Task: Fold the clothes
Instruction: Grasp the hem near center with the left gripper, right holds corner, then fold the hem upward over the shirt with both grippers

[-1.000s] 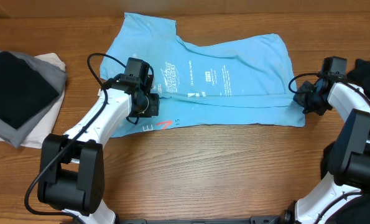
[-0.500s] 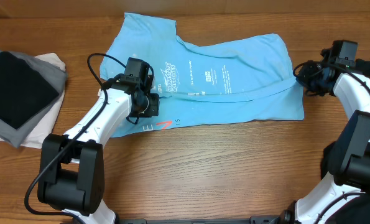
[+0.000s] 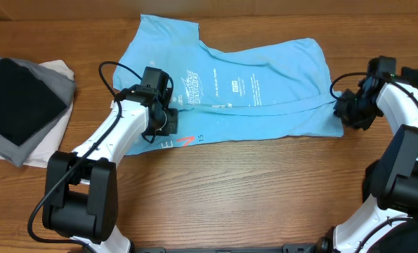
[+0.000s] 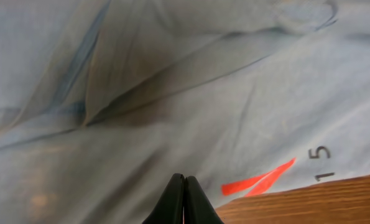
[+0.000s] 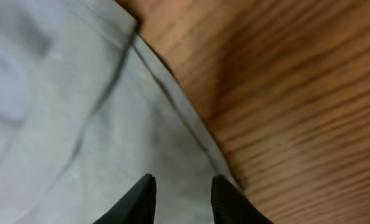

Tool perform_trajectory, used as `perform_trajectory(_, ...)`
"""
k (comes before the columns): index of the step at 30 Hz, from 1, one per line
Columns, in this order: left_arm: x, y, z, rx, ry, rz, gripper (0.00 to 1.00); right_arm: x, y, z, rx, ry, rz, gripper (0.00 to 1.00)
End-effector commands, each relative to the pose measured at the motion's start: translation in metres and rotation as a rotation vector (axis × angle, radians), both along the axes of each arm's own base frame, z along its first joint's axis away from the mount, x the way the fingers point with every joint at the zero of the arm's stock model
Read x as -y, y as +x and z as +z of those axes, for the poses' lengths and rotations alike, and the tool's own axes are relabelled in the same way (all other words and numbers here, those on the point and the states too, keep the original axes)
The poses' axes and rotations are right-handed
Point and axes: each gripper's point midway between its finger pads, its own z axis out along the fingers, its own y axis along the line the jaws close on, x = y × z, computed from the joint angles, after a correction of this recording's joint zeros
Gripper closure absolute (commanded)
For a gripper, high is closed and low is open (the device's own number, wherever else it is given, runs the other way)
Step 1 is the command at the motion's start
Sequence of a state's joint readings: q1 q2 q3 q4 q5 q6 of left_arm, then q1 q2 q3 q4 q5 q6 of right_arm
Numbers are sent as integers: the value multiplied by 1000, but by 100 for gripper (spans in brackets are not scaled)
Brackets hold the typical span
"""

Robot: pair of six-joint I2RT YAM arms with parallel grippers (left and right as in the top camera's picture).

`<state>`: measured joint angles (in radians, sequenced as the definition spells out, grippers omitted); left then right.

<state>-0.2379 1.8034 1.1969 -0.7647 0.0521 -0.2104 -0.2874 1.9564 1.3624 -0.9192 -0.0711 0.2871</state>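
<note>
Right gripper [image 3: 342, 111] raised, T-shirt [image 3: 265, 84] reads "15"

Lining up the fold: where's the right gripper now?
Overhead, far right: the right gripper hangs open over the right edge of the blue T-shirt, near its lower corner.

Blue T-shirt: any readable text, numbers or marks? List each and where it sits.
"15": dark digits on the T-shirt near its hem, beside a red slash, left wrist view.
White logo on the T-shirt, overhead view: too small to read.
White fine print right of the logo: too small to read.
Right wrist view: no text in sight.
</note>
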Motion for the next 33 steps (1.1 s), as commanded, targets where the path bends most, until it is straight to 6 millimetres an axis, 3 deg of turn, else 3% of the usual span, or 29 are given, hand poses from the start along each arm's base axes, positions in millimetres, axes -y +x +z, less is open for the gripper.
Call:
perform_trajectory(1,-16,-6,-12,-23,75,58,96,3,-17,-15,-43,-32,-3,66)
perform_trajectory(10,-25,-28,-41,-60,89,113,94,-1,-31,-34,-69,-25,-2,65)
perform_trajectory(12,-29,-35,-46,-79,95,120,93,-1,-33,-35,-75,-24,-2,89)
perform_trajectory(13,-31,-37,-48,-86,97,126,93,-2,-35,-36,-80,-23,-2,96)
perform_trajectory(17,-43,-50,-57,-117,122,178,92,-1,-43,-36,-117,-26,-4,96)
perform_trajectory(22,-55,-87,-70,-241,127,275,94,21,-82,-34,-275,-123,-110,96)
perform_trajectory(27,-64,-118,-69,-372,129,352,96,37,-114,-28,-389,-166,-226,96)
perform_trajectory(33,-70,-142,-62,-473,151,381,96,33,-135,-22,-472,-135,-254,96)
